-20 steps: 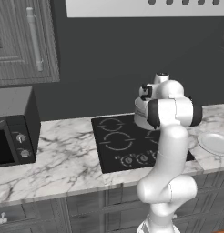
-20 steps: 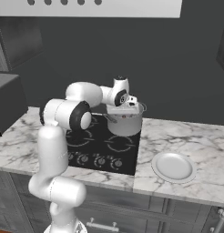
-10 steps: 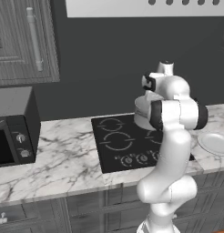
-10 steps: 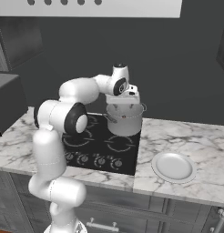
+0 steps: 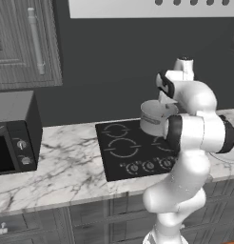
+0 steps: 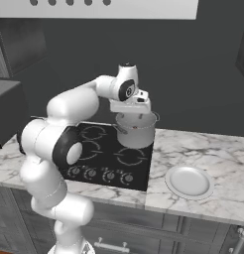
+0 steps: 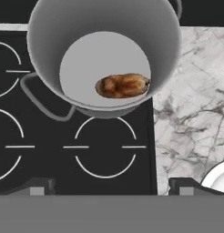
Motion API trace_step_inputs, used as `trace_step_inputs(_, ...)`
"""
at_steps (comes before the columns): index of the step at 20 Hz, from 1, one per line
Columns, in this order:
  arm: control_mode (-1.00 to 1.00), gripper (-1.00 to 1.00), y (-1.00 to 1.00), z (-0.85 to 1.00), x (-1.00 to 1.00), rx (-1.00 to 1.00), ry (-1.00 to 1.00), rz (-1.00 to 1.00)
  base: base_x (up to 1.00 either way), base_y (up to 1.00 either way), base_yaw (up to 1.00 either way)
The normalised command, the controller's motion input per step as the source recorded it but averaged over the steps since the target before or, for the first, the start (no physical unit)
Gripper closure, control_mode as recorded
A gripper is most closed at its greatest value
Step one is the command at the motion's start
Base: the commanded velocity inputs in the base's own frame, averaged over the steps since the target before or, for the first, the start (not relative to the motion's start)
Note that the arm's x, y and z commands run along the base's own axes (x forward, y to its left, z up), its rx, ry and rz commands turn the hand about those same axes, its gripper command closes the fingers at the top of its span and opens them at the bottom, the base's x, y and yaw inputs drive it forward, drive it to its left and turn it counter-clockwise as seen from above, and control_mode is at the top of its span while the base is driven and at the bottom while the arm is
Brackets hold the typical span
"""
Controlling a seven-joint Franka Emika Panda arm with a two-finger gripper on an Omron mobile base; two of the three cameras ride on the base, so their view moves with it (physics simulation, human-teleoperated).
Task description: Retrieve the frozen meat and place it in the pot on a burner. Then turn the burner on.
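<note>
**Meat lies in the pot on the hob, pincer spread above**

Taking the black cooktop [image 6: 106,156] as the landmark: its row of knobs [image 6: 99,174] runs along the front edge, nearest the robot, and the white marbled surface [image 6: 213,158] stretches to both sides of it. On that surface just right of the cooktop's front corner sits a round white plate [image 6: 189,181]. Well to the left of the cooktop stands a dark microwave [image 5: 14,133]. On the cooktop's rear right burner stands the pot [image 6: 136,130], upright, and the frozen meat [image 7: 122,85] lies on its floor, toward the right wall. The pincer [image 7: 111,189] hangs above the pot, its two tips spread wide and holding nothing. Behind the cooktop rises a dark wall, with a pale hood [image 6: 104,7] overhead and grey cabinets [image 5: 24,43] up to the left
</note>
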Motion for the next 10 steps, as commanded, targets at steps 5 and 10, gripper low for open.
trace_step_inputs(5,-1.00,-1.00,0.33,0.23,-0.95,0.00,-0.01,-0.04,0.00,0.00,0.00)
trace_step_inputs(10,-1.00,-1.00,0.35,-0.04,-0.73,0.00,0.00,-0.13,0.00,0.00,0.00)
